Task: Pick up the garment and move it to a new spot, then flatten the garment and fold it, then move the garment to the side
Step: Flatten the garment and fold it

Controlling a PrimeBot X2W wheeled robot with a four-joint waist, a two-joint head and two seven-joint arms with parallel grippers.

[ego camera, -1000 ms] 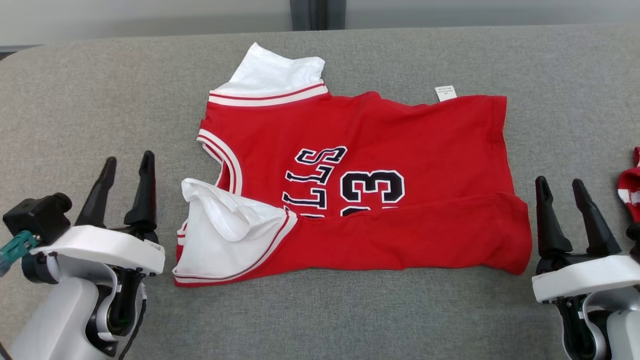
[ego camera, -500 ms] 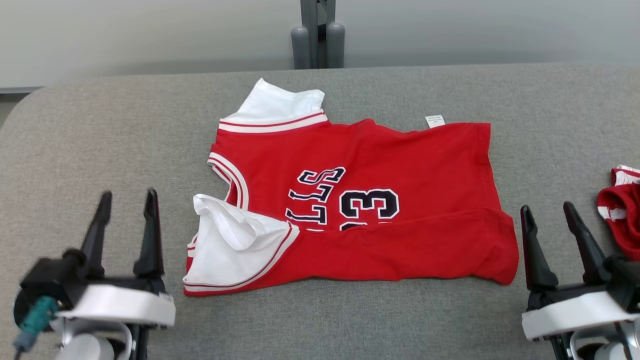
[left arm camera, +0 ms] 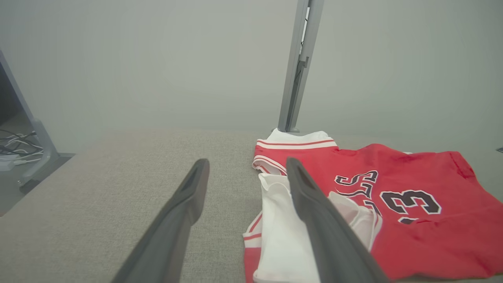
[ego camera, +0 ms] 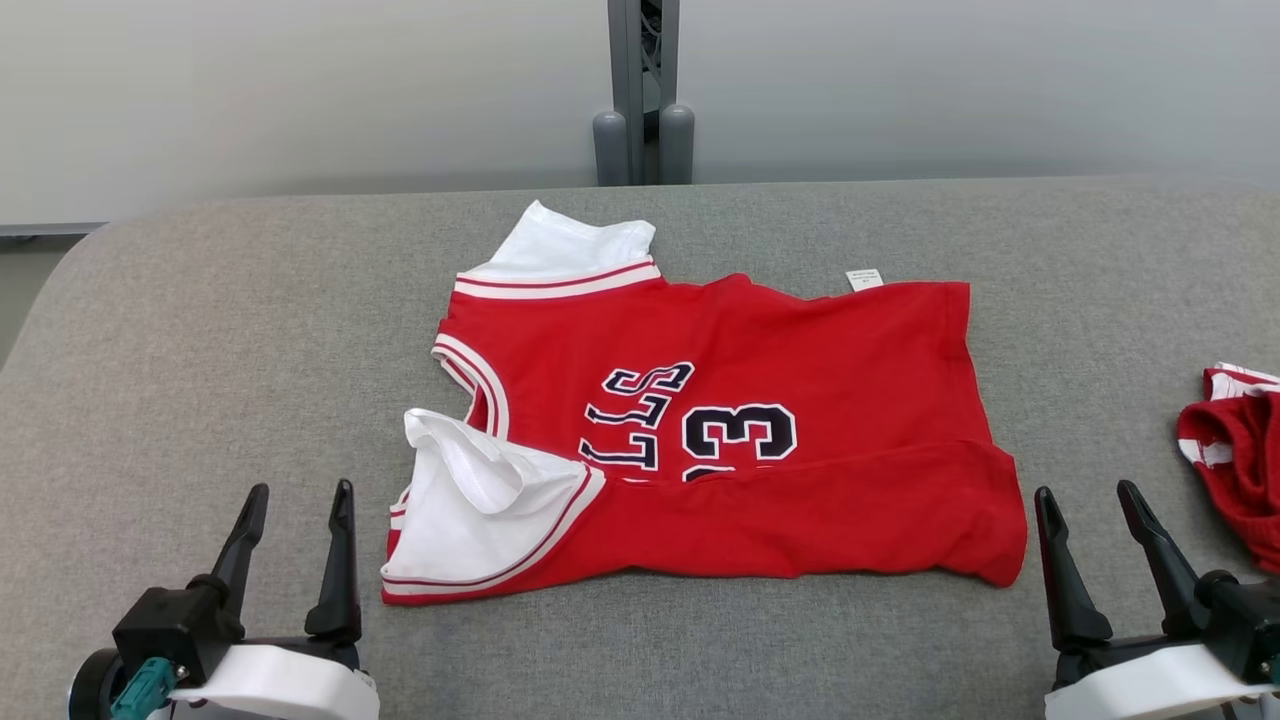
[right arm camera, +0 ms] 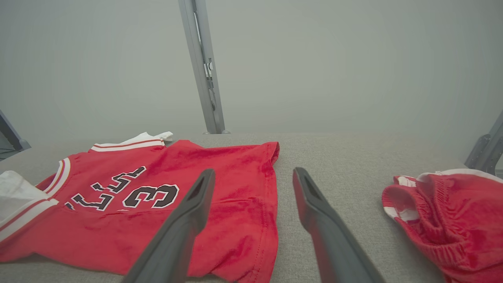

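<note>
The garment [ego camera: 800,350] is a red basketball jersey with white sleeves and dark lettering. It lies spread on the grey table [ego camera: 250,330], its near long edge folded up over the lettering. It also appears in the left wrist view [left arm camera: 424,220] and the right wrist view [right arm camera: 220,169]. My left gripper [ego camera: 297,493] stands open at the lower left, just left of the near white sleeve [ego camera: 480,520], holding nothing. My right gripper [ego camera: 1087,493] stands open at the lower right, just past the jersey's hem corner, empty too.
A second red and white garment [ego camera: 1235,460] lies bunched at the table's right edge, close to my right gripper [right arm camera: 253,173]. A grey metal post [ego camera: 640,90] rises behind the table's far edge. The table's rounded left corner [ego camera: 60,270] is at the far left.
The camera has tilted up, so the whole scene sits lower in the picture. Both grippers have drawn back toward me and stay open. The jersey has not moved.
</note>
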